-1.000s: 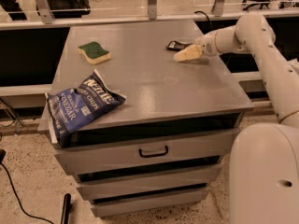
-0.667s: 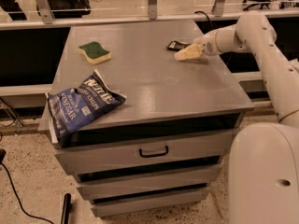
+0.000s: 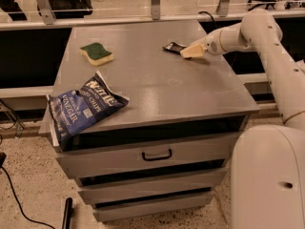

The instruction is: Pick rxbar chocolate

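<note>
The rxbar chocolate (image 3: 172,47) is lying flat on the cabinet top (image 3: 157,87), upper centre-right of the frame. Its long axis is running roughly left-right, and its label cannot be read. The gripper (image 3: 189,52) is resting at its right end; whether the gripper is wide, narrow or holding cannot be told.

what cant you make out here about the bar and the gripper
Camera view:
- rxbar chocolate: its right end is hidden behind the gripper, which is at the table's far right; its label is too small to read.
- Contact between gripper and bar: cannot tell, as the two overlap from this angle.
- Robot arm: cut off by the right edge.
- Drawers: contents are hidden behind their shut fronts.
</note>
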Motion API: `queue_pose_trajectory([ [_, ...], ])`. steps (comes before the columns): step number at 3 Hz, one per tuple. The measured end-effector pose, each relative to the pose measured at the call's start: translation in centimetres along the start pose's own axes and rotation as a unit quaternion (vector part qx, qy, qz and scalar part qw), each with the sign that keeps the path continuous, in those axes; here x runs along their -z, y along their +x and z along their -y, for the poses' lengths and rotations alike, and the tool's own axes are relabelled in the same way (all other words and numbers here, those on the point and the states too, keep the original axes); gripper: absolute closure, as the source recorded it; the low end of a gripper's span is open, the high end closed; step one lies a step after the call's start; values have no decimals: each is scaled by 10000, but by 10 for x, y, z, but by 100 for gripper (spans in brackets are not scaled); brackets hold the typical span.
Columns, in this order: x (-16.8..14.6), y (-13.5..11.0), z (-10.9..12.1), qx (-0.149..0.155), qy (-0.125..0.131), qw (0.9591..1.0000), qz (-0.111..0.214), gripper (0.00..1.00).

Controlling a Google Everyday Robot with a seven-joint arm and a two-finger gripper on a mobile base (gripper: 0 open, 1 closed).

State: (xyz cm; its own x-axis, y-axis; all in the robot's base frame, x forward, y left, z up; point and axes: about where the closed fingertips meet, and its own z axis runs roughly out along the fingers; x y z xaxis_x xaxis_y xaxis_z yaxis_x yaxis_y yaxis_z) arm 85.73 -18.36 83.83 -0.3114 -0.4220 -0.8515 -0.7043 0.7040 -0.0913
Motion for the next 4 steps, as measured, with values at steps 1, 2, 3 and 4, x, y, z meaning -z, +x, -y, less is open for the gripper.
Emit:
queue_pose_trajectory([
  [1, 1, -1, 0, 0, 0, 10000, 2, 100],
  [2, 14, -23, -13, 148, -231, 9981, 549, 100],
  [3, 38, -50, -26, 320, -430, 9924, 1110, 100],
  [4, 59, -66, -35, 442, -496, 9885, 1355, 100],
])
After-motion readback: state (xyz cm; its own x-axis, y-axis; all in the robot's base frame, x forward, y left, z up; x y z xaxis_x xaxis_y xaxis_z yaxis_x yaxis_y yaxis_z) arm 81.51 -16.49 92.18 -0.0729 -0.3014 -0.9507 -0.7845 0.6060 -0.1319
